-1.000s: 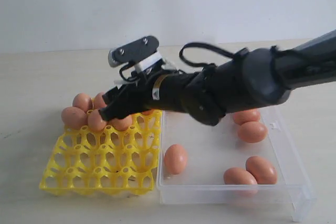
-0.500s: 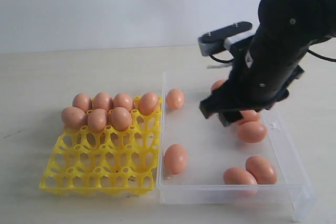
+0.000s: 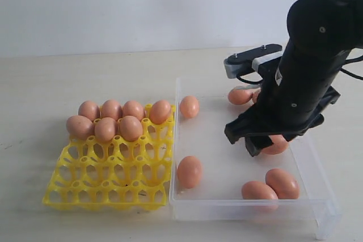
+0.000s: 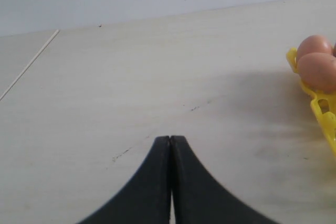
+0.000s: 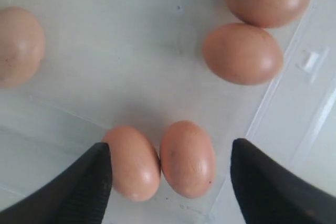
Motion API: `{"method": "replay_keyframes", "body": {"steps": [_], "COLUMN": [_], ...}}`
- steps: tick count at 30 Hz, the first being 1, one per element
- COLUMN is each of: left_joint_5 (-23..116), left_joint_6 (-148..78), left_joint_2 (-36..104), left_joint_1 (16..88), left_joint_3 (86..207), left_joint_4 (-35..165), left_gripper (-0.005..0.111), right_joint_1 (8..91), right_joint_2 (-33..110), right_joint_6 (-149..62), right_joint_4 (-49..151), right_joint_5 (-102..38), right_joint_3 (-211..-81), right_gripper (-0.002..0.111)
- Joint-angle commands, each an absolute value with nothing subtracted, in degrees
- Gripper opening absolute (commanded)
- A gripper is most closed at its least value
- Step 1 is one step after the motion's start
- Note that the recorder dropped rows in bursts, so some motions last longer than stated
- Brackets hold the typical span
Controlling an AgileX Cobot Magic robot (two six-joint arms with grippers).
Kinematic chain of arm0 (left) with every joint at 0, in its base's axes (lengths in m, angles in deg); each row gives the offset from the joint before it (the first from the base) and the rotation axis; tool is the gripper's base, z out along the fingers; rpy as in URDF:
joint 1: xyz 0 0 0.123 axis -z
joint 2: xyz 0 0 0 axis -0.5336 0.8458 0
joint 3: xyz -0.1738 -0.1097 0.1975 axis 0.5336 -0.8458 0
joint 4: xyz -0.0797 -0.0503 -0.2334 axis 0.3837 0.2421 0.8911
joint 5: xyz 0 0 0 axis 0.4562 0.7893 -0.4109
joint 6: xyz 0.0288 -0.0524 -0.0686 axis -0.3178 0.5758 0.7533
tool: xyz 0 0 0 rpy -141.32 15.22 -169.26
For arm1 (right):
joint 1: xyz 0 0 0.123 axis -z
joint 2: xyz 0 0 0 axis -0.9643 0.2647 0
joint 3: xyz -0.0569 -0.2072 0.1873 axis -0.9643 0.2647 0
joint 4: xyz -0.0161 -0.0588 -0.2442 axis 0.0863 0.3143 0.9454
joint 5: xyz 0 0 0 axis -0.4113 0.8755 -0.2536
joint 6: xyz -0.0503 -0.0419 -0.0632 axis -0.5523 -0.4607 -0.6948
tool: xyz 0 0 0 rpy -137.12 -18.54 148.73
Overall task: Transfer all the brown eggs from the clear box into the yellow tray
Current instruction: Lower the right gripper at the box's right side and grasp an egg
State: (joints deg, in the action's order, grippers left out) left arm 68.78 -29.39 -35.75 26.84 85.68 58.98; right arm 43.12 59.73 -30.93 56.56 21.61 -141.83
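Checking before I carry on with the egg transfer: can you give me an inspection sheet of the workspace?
Surface: pale table, faint scuffs.
Job's things: yellow tray holds seven brown eggs; clear box holds at least six more.
Clutter: nothing seen.
End effectors: right end effector open above a pair of eggs in the box; left end effector shut over bare table.
Cables: black cable at the right arm's wrist.
Surroundings: plain white wall.
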Motion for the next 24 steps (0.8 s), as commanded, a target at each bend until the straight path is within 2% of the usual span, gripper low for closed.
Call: {"method": "replay_keyframes", "body": {"steps": [1, 14, 24], "left_joint_5": [68.26, 68.26, 68.26], "left_joint_6": [-29.06, -29.06, -29.06], "left_joint_2": [-36.07, -36.07, -36.07], "left_joint_1": [27.12, 27.12, 27.12], "left_joint_3": [85.91, 85.91, 85.91], "left_joint_4": [59.12, 59.12, 59.12], "left_gripper": [0.000, 0.000, 0.000], "right_joint_1": [43.50, 43.37, 43.99], "right_joint_2": [59.19, 61.53, 66.57], "right_joint_6": [-31.55, -38.38, -45.83], "right_joint_4": [53.59, 45.70, 41.28], "right_joint_5": [20.70, 30.64, 30.68], "right_joint_3": [-144.66, -146.16, -145.54], "right_gripper": [0.062, 0.062, 0.062]}}
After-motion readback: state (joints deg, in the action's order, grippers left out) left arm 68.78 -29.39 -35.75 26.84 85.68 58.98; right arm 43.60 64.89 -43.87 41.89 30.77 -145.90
